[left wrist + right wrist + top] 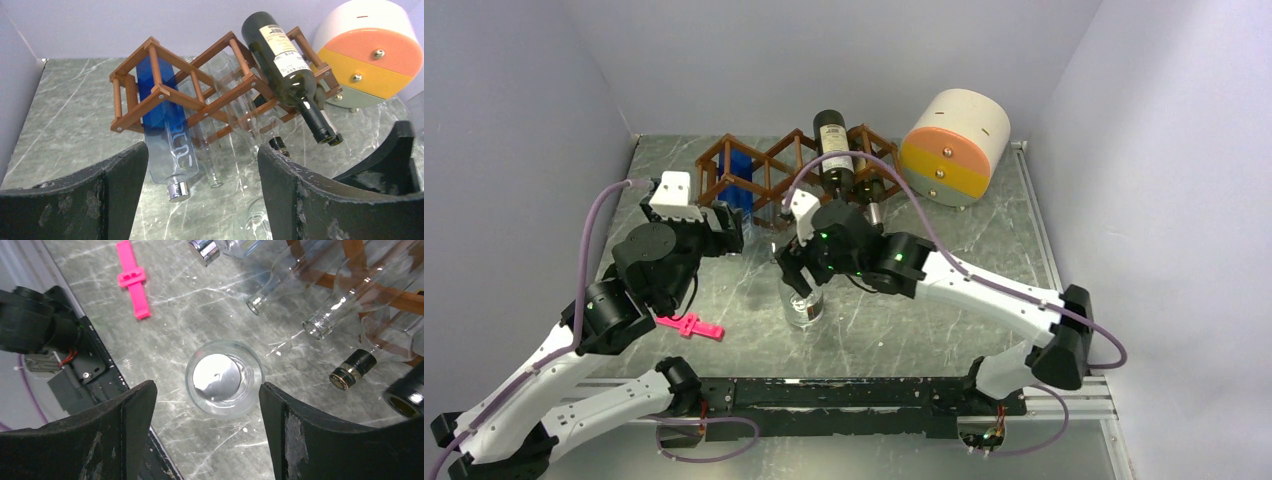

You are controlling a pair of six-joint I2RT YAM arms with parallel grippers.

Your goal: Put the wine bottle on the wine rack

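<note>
The reddish-brown wine rack (pixel 776 160) (pixel 131 60) stands at the back of the table. A dark wine bottle (pixel 834 148) (pixel 285 65) with a cream label lies tilted on top of it, neck toward me; its mouth shows in the right wrist view (pixel 406 399). A blue bottle (pixel 162 130) with a silver cap rests in the rack's left cell. My left gripper (pixel 729 228) (pixel 202 165) is open just in front of the blue bottle, holding nothing. My right gripper (pixel 796 270) (pixel 207 400) is open above a clear round glass vessel (pixel 224 377) and apart from it.
Clear bottles (pixel 280 285) and a small dark-capped bottle neck (pixel 352 369) stick out of the rack's front. A cream, orange and yellow cylinder (pixel 954 145) sits right of the rack. A pink tool (pixel 692 326) lies near the left arm. Walls close in on three sides.
</note>
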